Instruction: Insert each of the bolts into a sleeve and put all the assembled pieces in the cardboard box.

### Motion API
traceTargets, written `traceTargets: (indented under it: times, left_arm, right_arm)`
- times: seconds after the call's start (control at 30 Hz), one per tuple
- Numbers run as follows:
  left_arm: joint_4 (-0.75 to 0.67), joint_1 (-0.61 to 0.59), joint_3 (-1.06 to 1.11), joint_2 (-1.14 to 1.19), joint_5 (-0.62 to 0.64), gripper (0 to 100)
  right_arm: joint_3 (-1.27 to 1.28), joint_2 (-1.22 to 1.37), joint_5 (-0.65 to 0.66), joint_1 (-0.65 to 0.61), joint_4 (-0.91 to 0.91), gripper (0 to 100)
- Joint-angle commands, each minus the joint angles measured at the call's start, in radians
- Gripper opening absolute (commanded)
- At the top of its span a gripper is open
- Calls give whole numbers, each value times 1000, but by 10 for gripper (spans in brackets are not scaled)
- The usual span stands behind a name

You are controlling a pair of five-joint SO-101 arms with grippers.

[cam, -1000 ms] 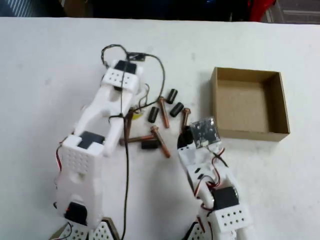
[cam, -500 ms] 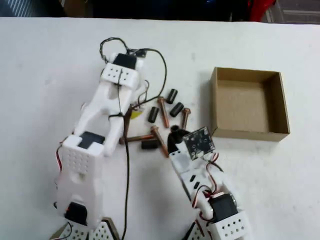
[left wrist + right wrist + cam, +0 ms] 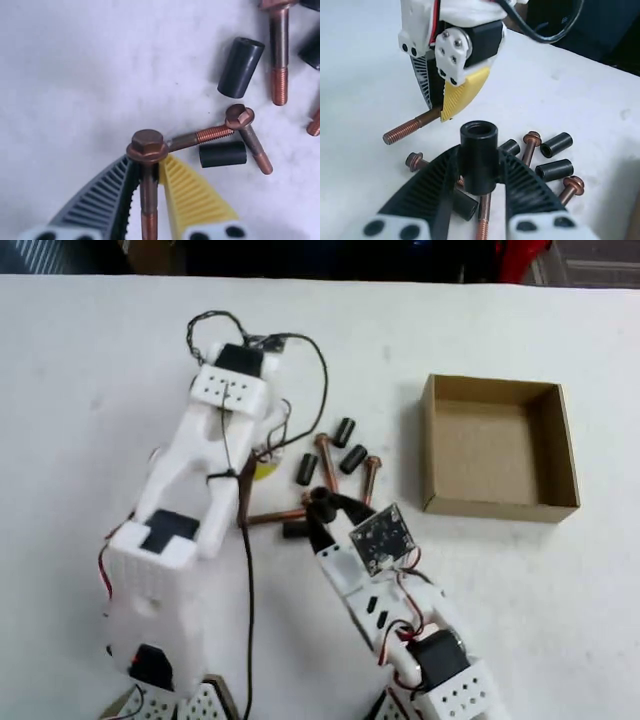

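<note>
While the left gripper (image 3: 147,167) clamps a bolt (image 3: 146,146), the right gripper (image 3: 479,172) pinches an upright sleeve (image 3: 478,150)
Left to right on the table (image 3: 90,350): left arm with a black cable (image 3: 249,580) draped along it; loose bolts (image 3: 327,455) and sleeves (image 3: 307,468) scattered between both grippers, one bolt lying beneath the right gripper; cardboard box (image 3: 497,504) well apart at right
</note>
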Motion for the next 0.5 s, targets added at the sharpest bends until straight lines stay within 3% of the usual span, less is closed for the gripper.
traceTargets:
  times: [0.0,0.33,0.47]
  left_arm:
    - [-104,-7,129,-179,-3,20]
    - [-287,8,466,-478,-3,20]
    - [-391,18,608,-596,-2,20]
  right_arm:
    - [9,-15,-6,-7,-56,17]
    - [9,-15,-8,-8,-67,17]
    - [9,-15,-149,-8,-67,17]
